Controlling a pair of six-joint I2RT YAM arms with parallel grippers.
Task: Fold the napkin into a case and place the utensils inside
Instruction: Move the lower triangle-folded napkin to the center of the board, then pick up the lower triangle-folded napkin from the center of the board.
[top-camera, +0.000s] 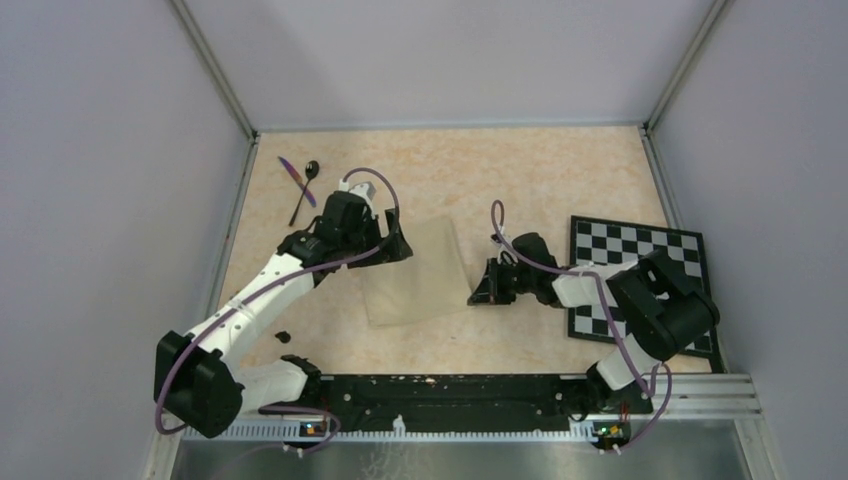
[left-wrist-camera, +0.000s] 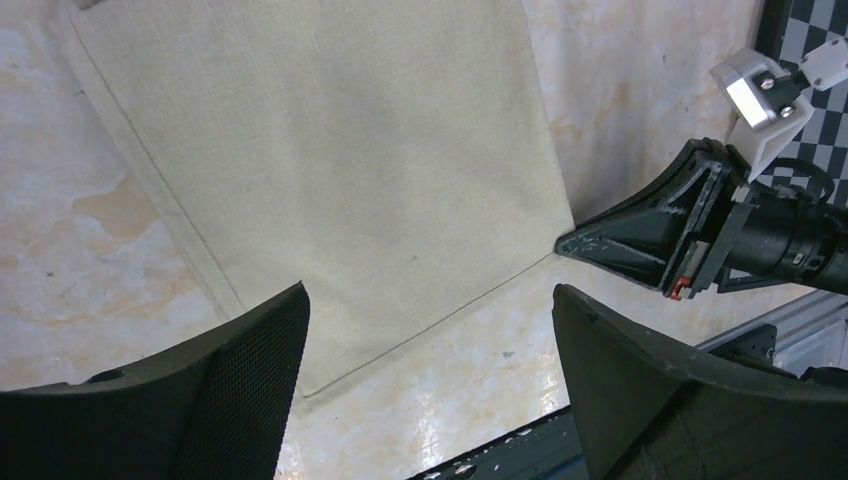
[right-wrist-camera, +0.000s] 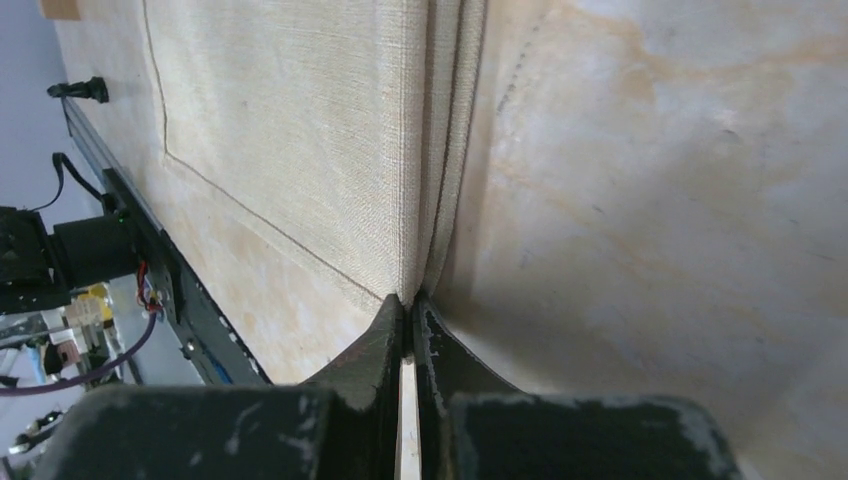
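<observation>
The beige napkin (top-camera: 415, 272) lies flat mid-table, also filling the left wrist view (left-wrist-camera: 330, 150). My right gripper (top-camera: 482, 290) is shut on its near right corner; in the right wrist view the cloth's (right-wrist-camera: 290, 130) doubled edge runs into the closed jaws of that gripper (right-wrist-camera: 408, 302). The same closed tip of the right gripper (left-wrist-camera: 566, 243) touches the corner in the left wrist view. My left gripper (top-camera: 396, 243) hovers open over the napkin's far left edge, with nothing between the fingers of this gripper (left-wrist-camera: 430, 300). The black spoon (top-camera: 305, 190) and purple knife (top-camera: 297, 181) lie crossed at the far left.
A black-and-white checkerboard (top-camera: 640, 255) lies at the right, partly under the right arm. A small black object (top-camera: 283, 338) sits near the left arm's base. A black rail (top-camera: 450, 392) runs along the near edge. Metal posts and grey walls bound the table.
</observation>
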